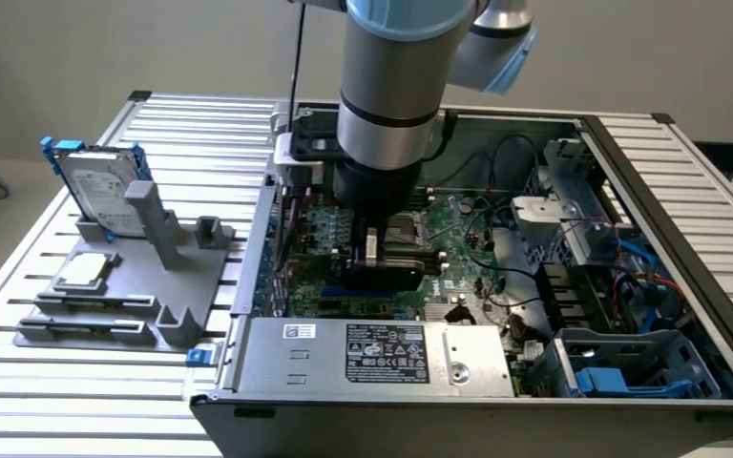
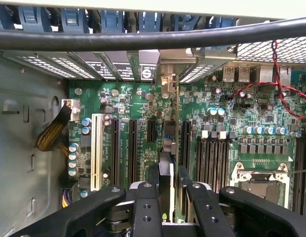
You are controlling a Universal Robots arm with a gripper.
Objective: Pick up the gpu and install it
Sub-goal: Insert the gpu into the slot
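The open computer chassis (image 1: 596,129) has a power supply (image 1: 373,353) at 6 o'clock and a blue drive cage (image 1: 634,377) at 4 o'clock. Outside, at 9 o'clock, a grey fixture (image 1: 169,315) carries an upright hard drive (image 1: 93,181) and a square processor chip (image 1: 84,272). Black expansion slots (image 2: 116,148) and a red-black twisted wire (image 2: 279,84) surround the work zone.

The hand (image 2: 168,173) is clenched on the gpu (image 2: 166,187), a thin card seen edge-on over the motherboard (image 2: 138,98). Contact with a slot cannot be determined.

The surface (image 1: 35,382) is slatted aluminium. The wall is plain grey.
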